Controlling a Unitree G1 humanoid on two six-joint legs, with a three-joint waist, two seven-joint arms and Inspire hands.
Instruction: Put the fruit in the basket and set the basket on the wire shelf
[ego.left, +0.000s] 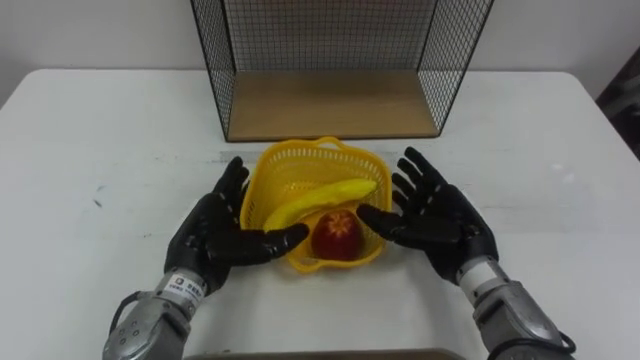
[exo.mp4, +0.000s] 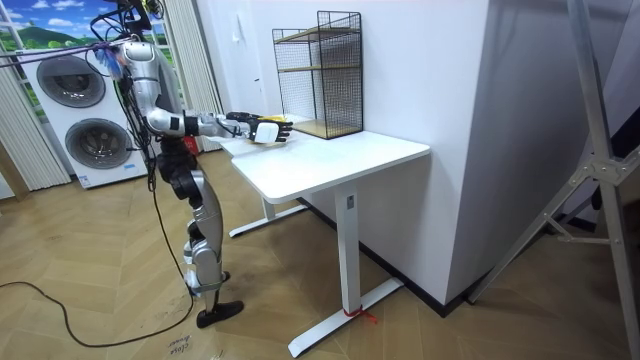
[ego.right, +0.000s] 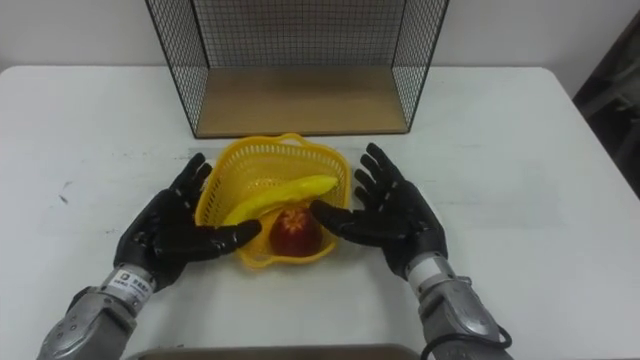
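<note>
**Open hands flank the loaded basket**

The basket (ego.left: 285, 170) sits on the white table (ego.left: 100, 130), with the shelf (ego.left: 330, 100) just beyond it at 12 o'clock and clear of its far rim. Both fruits are inside. The banana (ego.left: 320, 198) lies slantwise across the middle, from 8 o'clock up to 2 o'clock. The apple (ego.left: 338, 233) sits at 5 o'clock against the near wall, touching the banana's underside.

The left hand (ego.left: 215, 235) is at the basket's 8 o'clock, palm turned inward and fingers spread and straight, gripping nothing. Its fingertips lie beside the 9 o'clock rim, and its thumb reaches along the near rim at 7 o'clock.

The right hand (ego.left: 440, 215) mirrors it at 4 o'clock, also loose and splayed. Its fingertips are beside the 3 o'clock rim, and its thumb points in at the rim just right of the apple.

I cannot tell whether either thumb actually touches the plastic. No finger curls over the rim or round a fruit.

In the room view the robot stands upright at the table's long side, both arms stretched forward over the top.
</note>
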